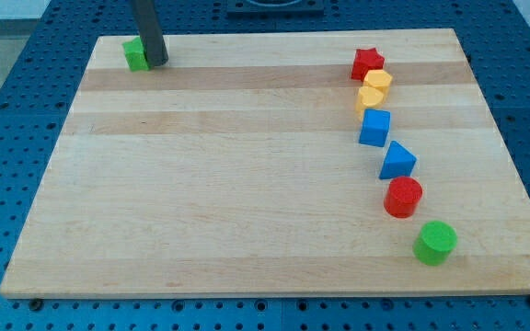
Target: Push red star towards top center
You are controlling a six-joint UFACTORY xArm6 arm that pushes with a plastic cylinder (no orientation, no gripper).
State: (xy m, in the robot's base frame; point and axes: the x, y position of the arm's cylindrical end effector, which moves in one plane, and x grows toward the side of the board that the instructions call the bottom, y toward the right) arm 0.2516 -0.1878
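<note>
A pale wooden table (pixel 247 184) with lengthwise grain bands fills most of the view. Around it lies a blue perforated base plate (pixel 26 101), dotted with regular holes. Lighting is even, with soft shadows.

Red star (pixel 367 63): solid red. Two yellow blocks (pixel 374 89): plain yellow, shapes unclear. Blue cube (pixel 374 128) and blue triangular block (pixel 397 161): matching mid-blue. Red cylinder (pixel 403 197): red. Green cylinder (pixel 435 242): bright green. Green block (pixel 136 55), shape unclear: same green. Rod with my tip (pixel 157 64): dark grey. Counter (pixel 228 184): pale wood, lengthwise grain bands. Surrounding base (pixel 26 119): blue, dotted with holes.
</note>
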